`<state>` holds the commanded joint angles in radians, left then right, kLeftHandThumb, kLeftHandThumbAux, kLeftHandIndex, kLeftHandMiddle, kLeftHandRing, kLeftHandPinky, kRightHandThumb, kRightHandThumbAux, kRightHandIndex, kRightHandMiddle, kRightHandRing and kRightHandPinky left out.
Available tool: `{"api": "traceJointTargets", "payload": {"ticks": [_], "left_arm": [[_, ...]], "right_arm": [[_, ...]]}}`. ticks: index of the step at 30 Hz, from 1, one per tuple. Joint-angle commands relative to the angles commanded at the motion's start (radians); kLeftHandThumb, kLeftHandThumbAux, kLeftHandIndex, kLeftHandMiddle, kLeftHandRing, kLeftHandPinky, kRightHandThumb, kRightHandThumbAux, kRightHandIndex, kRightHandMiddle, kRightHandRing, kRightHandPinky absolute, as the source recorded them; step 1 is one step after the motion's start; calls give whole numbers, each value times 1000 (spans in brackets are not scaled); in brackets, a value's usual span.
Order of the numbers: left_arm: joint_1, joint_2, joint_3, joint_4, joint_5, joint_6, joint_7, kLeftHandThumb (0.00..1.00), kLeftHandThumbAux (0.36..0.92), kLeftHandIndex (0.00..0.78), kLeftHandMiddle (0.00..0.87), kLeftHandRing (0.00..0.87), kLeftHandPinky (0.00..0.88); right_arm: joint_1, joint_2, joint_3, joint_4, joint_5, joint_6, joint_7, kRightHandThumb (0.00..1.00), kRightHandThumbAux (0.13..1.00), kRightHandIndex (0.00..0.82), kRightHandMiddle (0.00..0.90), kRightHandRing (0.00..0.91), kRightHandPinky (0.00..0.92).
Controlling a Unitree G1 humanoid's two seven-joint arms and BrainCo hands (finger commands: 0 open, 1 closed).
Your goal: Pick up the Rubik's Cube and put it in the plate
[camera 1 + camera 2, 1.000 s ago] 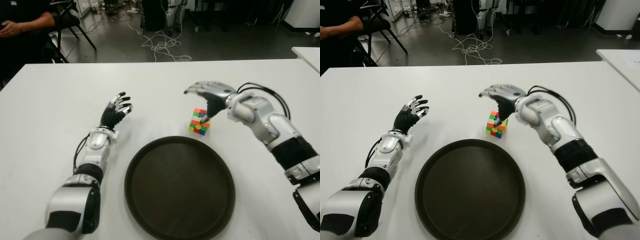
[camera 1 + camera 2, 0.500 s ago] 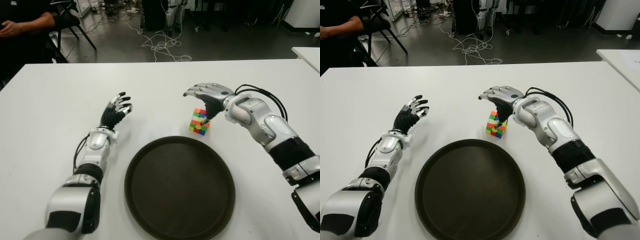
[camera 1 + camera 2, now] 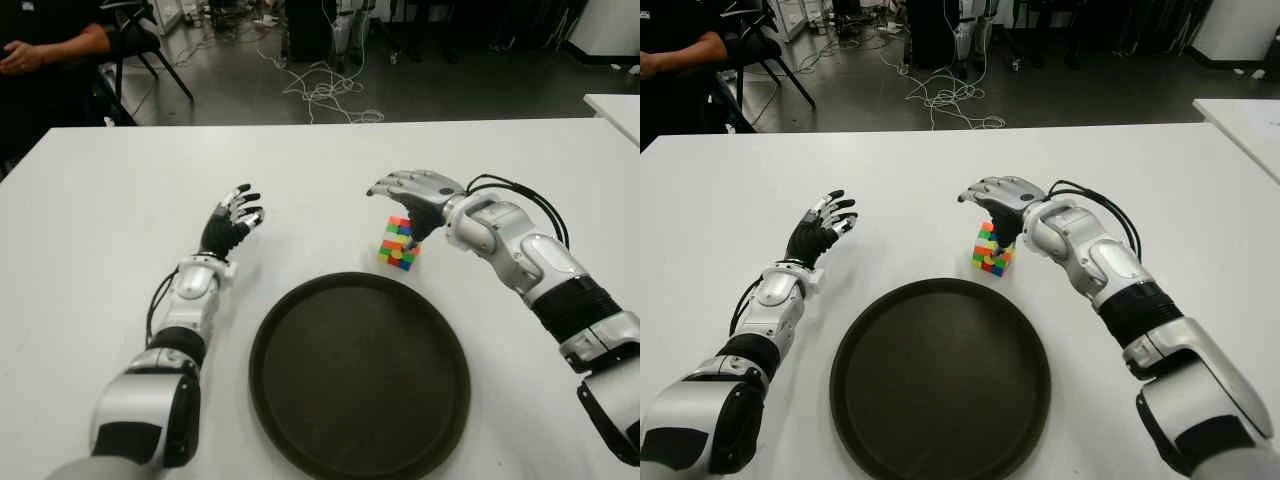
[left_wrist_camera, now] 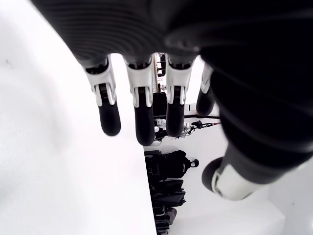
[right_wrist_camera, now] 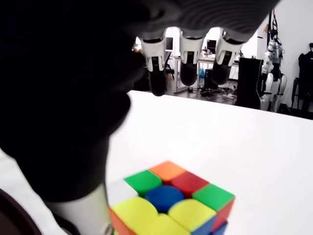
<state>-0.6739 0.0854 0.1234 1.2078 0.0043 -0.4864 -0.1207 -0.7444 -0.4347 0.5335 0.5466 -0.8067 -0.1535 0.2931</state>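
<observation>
The Rubik's Cube (image 3: 397,243) stands on the white table (image 3: 120,200) just beyond the far right rim of the round dark plate (image 3: 359,374). My right hand (image 3: 412,198) hovers over the cube with fingers spread above it and the thumb hanging down at its right side. In the right wrist view the cube (image 5: 172,199) sits below the palm, the fingertips (image 5: 187,73) stretched out past it, nothing gripped. My left hand (image 3: 231,220) shows left of the plate with its fingers spread and nothing in it.
A person in black sits at the far left beyond the table (image 3: 45,45). Cables (image 3: 325,95) lie on the floor behind. Another white table's corner (image 3: 615,105) shows at the far right.
My right hand has slid slightly left and lower over the cube, the forearm drawing in. The cube, plate and left hand have not moved.
</observation>
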Motion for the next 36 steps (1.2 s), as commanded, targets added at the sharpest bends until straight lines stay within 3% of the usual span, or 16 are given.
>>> {"api": "traceJointTargets", "payload": {"ticks": [16, 36], "left_arm": [[-1, 1, 0, 3, 1, 1, 4, 212, 725, 108, 208, 209, 185], [3, 1, -2, 0, 2, -9, 1, 210, 716, 108, 208, 214, 209]], "right_arm": [[-57, 48, 21, 193, -5, -3, -49, 0, 896, 156, 109, 78, 60], [-59, 68, 9, 231, 15, 18, -68, 0, 919, 191, 180, 172, 149]]}}
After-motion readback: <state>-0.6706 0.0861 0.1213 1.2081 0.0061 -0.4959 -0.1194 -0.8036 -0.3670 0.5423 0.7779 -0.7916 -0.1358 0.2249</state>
